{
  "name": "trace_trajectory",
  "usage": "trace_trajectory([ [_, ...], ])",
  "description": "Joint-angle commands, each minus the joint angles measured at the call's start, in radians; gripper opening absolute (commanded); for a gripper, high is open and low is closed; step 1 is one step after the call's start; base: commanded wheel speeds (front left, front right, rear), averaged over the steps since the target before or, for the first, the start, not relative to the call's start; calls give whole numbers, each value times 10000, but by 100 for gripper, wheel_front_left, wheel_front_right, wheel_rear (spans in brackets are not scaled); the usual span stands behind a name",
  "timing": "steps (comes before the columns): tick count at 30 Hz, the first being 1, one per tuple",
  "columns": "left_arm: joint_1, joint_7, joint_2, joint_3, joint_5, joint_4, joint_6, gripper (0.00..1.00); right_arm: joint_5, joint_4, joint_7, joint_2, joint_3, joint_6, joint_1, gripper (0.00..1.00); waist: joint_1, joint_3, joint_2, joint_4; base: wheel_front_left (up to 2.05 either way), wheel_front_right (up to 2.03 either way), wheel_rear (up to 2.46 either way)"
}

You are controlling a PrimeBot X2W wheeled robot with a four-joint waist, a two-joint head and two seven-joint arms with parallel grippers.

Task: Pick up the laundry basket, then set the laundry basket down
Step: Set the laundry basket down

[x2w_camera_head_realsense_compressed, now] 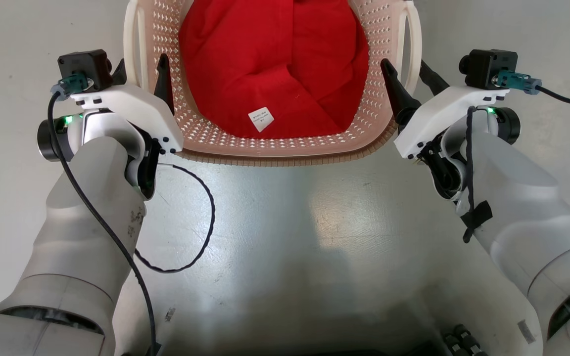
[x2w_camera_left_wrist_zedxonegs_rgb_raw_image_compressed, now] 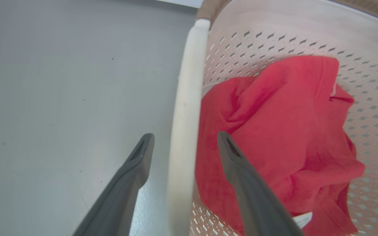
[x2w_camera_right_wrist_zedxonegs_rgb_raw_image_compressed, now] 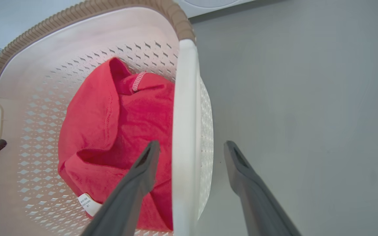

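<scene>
Your laundry basket [x2w_camera_head_realsense_compressed: 285, 151] sat right in front of the robot, at the top of the head view, over the grey floor [x2w_camera_head_realsense_compressed: 285, 237]. I could not tell if it touched the floor or hung just above it. It was cream with lots of little holes in its walls and a brown rim.

Inside the basket lay a red shirt [x2w_camera_head_realsense_compressed: 275, 64], all bunched up. A small white tag [x2w_camera_head_realsense_compressed: 261, 119] showed on it, near the wall closest to the robot.

Your left claw [x2w_camera_head_realsense_compressed: 141, 64] was at the basket's left handle [x2w_camera_head_realsense_compressed: 130, 44]. In the left wrist view, the left claw [x2w_camera_left_wrist_zedxonegs_rgb_raw_image_compressed: 185, 135] was open wide. The white handle [x2w_camera_left_wrist_zedxonegs_rgb_raw_image_compressed: 189, 82] ran between the two dark fingers. One finger was outside over the floor. The other was inside, over the red shirt [x2w_camera_left_wrist_zedxonegs_rgb_raw_image_compressed: 274, 124]. There was a gap on each side of the handle, so the claw held nothing.

Your right claw [x2w_camera_head_realsense_compressed: 404, 64] was at the right handle [x2w_camera_head_realsense_compressed: 413, 39] in the same way. In the right wrist view, the right claw [x2w_camera_right_wrist_zedxonegs_rgb_raw_image_compressed: 191, 144] was open wide too. The white handle [x2w_camera_right_wrist_zedxonegs_rgb_raw_image_compressed: 184, 82] ran between its fingers. One finger was over the red shirt [x2w_camera_right_wrist_zedxonegs_rgb_raw_image_compressed: 110, 131] and one was over the floor. Neither finger pressed on the handle, so this claw held nothing either.

A thin black cable [x2w_camera_head_realsense_compressed: 206, 217] hung in a loop beside the left arm.
</scene>
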Motion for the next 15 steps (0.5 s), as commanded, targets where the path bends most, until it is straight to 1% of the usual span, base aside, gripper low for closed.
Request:
trace_trajectory([
  [1,131,-60,291,189,136,-26,-41,100,-132,-22,-137,156,33,71,450,100,0,-27,0,-14,0,0,0],
  [8,243,-61,282,225,148,342,-203,100,-201,0,-137,199,-106,71,613,100,0,-337,0,-116,0,0,0],
  [15,632,-61,266,273,175,449,-319,100,-213,55,-137,187,-254,71,970,100,0,-938,0,-183,0,0,0],
])
